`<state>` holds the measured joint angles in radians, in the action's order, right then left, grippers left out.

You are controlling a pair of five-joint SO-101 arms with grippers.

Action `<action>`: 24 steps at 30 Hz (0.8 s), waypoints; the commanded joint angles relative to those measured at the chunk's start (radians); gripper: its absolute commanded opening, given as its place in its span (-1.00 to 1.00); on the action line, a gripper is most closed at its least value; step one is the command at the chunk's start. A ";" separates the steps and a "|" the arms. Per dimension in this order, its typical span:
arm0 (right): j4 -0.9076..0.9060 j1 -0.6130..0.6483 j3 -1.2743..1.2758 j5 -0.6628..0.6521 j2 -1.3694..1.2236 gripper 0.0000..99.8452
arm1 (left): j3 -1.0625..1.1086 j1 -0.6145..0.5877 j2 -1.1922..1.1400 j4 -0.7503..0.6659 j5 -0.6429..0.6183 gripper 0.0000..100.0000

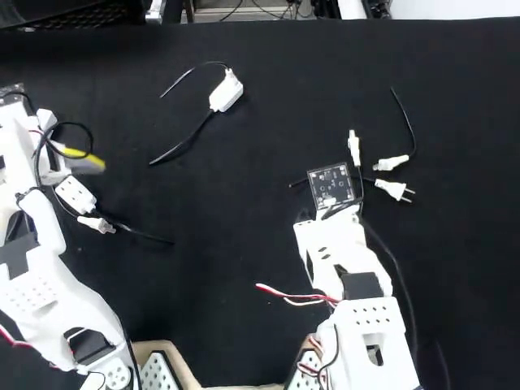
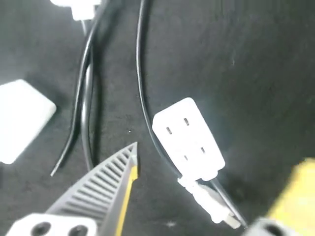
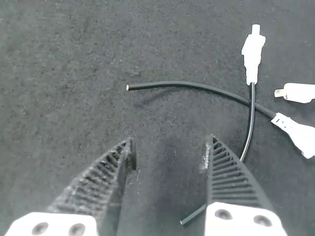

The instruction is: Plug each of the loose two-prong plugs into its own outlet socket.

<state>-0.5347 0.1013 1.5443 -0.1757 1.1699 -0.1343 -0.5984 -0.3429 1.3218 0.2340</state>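
A white outlet socket [image 2: 189,140] lies face up under my open left gripper [image 2: 216,162], with the slots on its face bare. A white plug [image 2: 209,204] touches its end; I cannot tell whether it is inserted. In the high view this outlet [image 1: 75,193] and plug [image 1: 96,223] sit at the left edge. A second outlet [image 1: 226,93] lies at the back. Three loose plugs [image 3: 253,49] [image 3: 298,92] [image 3: 295,130] lie beyond my right gripper [image 3: 170,157], which is open and holds nothing.
Black cables [image 2: 86,98] run beside the left outlet, and a white block [image 2: 19,118] lies past them. A loose cable end [image 3: 129,87] rests ahead of the right fingers [image 3: 120,162]. The right arm [image 1: 337,244] stands at front centre on the black cloth [image 1: 244,203].
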 commanded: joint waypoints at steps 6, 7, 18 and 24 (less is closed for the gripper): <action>0.015 0.015 -0.004 -0.008 -0.002 -0.56 | 0.214 0.053 0.009 -0.137 0.075 -0.54; 0.015 0.017 -0.004 -0.008 -0.002 -0.56 | 0.245 0.053 0.011 -0.175 0.075 -0.54; 0.015 0.017 -0.004 -0.006 -0.001 -0.56 | 0.326 0.077 0.020 -0.316 0.075 -0.55; 0.015 0.017 -0.004 -0.006 0.001 -0.56 | 0.260 0.079 0.018 -0.281 0.084 -0.87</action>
<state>-0.5347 0.1013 1.5443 -0.1757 1.1699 0.1834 -0.5247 -0.3353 1.0380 0.3061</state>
